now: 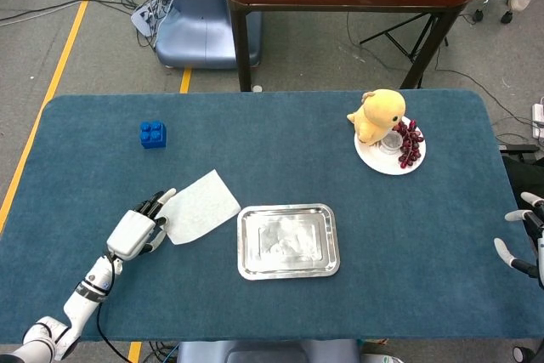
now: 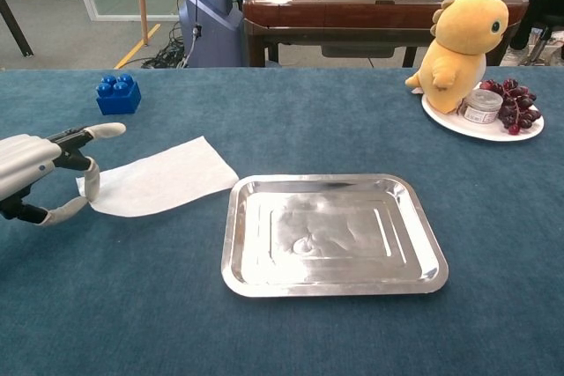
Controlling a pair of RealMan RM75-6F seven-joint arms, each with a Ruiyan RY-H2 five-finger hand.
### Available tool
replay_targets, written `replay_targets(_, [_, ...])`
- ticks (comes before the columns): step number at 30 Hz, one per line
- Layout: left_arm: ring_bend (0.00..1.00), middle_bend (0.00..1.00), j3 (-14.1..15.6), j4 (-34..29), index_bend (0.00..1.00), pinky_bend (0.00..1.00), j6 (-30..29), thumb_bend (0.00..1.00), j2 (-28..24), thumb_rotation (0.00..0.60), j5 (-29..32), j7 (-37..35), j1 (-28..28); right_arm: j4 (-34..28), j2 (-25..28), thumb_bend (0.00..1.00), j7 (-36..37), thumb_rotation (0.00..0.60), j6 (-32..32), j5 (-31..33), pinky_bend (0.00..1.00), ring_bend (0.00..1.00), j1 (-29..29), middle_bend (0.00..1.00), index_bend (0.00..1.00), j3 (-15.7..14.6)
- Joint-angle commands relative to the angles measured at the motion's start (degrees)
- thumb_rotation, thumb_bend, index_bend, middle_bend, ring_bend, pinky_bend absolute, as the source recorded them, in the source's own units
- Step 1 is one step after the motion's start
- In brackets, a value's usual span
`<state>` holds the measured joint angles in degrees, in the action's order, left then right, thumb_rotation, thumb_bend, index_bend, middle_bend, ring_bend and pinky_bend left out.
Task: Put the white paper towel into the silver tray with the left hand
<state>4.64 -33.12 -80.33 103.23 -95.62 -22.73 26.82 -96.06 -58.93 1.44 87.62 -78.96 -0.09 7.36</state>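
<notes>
The white paper towel (image 1: 201, 205) (image 2: 165, 184) lies on the blue tablecloth just left of the silver tray (image 1: 243, 244) (image 2: 231, 248). My left hand (image 1: 134, 232) (image 2: 35, 173) pinches the towel's left edge, and that edge is raised slightly off the cloth. The towel's right corner nearly reaches the tray's left rim. The tray holds nothing. My right hand (image 1: 523, 244) shows only in the head view, at the table's far right edge, with its fingers apart and nothing in them.
A blue toy block (image 1: 153, 134) (image 2: 117, 94) sits at the back left. At the back right, a yellow plush toy (image 1: 378, 114) (image 2: 463, 37) stands on a white plate (image 1: 382, 165) (image 2: 458, 125) with grapes and a small jar. A brown table stands beyond.
</notes>
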Motion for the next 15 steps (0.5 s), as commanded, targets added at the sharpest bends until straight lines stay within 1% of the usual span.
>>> replay_targets(1, [0.0,0.01,-0.61,-1.96,0.61,0.23,-0.73,0.46,-1.09,0.6,0.21,-0.91,0.25,0.01,0.0,0.25,-0.02,0.6,-0.03,0.01,0.07,0.12,0.01,0.21,0.41,-0.01])
replay_targets(8, [0.0,0.01,-2.4,-8.62,0.64,0.23,-0.44,0.5,-4.07,0.6,1.68,-4.11,0.88,0.03,0.04,0.25,0.11,0.6,0.04,0.04,0.07,0.12,-0.03,0.21,0.41,0.04])
replay_targets(15, [0.0,0.02,-3.58,-14.75,0.66,0.23,0.19,0.54,-6.28,0.6,2.87,-2.94,0.85,0.0,0.05,0.25,0.14,0.6,0.07,0.0,0.07,0.12,-0.04,0.21,0.41,0.04])
